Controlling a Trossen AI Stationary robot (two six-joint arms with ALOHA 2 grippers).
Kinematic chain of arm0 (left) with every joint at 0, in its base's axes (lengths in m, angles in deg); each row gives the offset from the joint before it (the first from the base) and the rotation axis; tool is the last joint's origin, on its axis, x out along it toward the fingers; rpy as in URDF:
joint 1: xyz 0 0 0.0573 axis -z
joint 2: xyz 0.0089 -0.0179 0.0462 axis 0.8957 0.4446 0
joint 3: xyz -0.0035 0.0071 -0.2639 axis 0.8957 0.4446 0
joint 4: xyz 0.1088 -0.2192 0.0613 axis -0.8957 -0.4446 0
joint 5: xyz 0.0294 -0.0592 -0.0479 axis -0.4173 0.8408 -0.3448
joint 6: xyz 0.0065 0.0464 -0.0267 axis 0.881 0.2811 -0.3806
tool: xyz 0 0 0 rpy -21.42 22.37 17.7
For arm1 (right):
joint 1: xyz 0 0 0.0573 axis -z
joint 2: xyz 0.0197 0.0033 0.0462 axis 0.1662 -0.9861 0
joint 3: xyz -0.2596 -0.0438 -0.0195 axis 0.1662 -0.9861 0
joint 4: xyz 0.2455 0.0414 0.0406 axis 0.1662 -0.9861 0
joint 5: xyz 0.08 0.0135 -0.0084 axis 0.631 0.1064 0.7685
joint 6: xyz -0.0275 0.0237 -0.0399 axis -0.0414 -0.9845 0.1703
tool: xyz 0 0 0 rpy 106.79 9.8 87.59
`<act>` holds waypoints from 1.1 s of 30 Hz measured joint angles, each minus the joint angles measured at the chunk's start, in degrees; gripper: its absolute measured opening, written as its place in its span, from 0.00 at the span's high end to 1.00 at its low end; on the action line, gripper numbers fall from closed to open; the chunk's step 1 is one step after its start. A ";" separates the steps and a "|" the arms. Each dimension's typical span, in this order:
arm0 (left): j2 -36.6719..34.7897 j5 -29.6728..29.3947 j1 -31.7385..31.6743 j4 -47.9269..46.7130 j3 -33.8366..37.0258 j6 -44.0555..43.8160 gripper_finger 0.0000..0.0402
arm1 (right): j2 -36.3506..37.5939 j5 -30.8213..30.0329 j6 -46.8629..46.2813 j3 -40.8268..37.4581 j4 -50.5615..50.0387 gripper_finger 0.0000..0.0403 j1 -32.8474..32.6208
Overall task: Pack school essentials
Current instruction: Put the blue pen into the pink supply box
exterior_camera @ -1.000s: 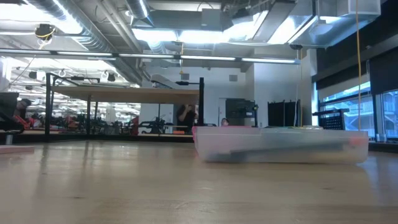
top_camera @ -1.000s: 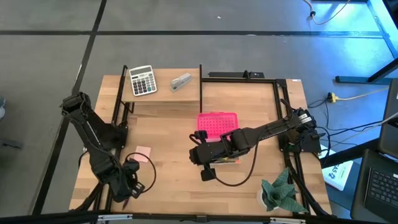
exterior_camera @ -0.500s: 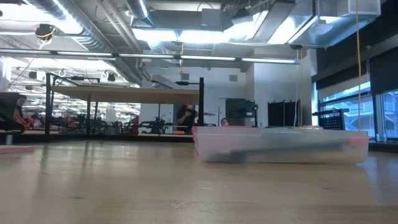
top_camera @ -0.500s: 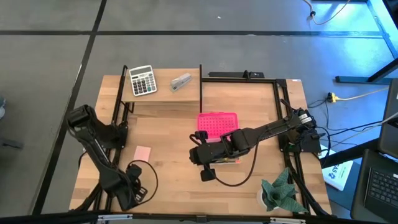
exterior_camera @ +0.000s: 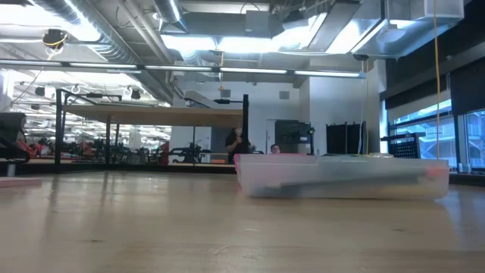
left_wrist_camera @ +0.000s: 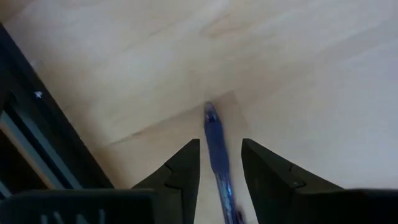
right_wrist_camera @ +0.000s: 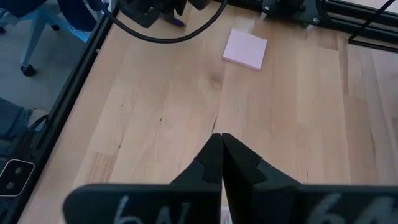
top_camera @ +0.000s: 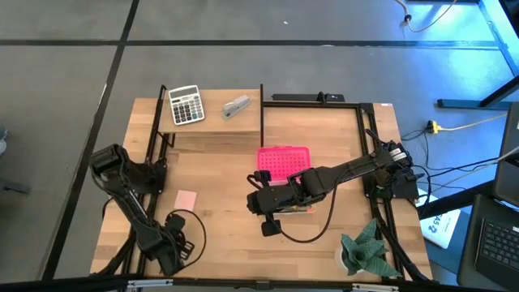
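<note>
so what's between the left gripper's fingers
A blue pen lies on the wooden table between the open left gripper fingers. Its lower end runs out of the left wrist view, unseen.

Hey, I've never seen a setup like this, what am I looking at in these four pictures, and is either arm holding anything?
This is a robot with two dark jointed arms working at a wooden table. One picture looks straight down from above, one sits at tabletop height, and one camera rides on each wrist.

On the table lie a pink perforated plastic tray, a pale pink square note pad, a white-grey calculator and a small grey stapler.

The left gripper, down at the table's near left corner, has a blue pen between its fingers; a firm grip cannot be confirmed. The right gripper, mid-table beside the tray, is shut and holds nothing visible.
</note>
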 joint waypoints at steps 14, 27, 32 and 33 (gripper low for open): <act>-0.15 0.00 -0.39 7.09 4.40 -1.02 0.72 | 0.00 0.00 0.09 0.00 0.03 0.99 0.00; -0.15 -0.31 -0.01 6.60 4.46 -0.48 0.77 | 0.00 0.00 0.09 0.00 0.04 0.99 0.00; -0.11 -0.39 -0.02 6.83 4.46 -0.47 0.84 | 0.00 0.02 0.11 -0.02 0.04 0.99 0.00; -0.09 -0.37 -0.02 6.80 4.46 -0.45 0.86 | 0.00 0.02 0.09 -0.02 0.04 0.99 0.00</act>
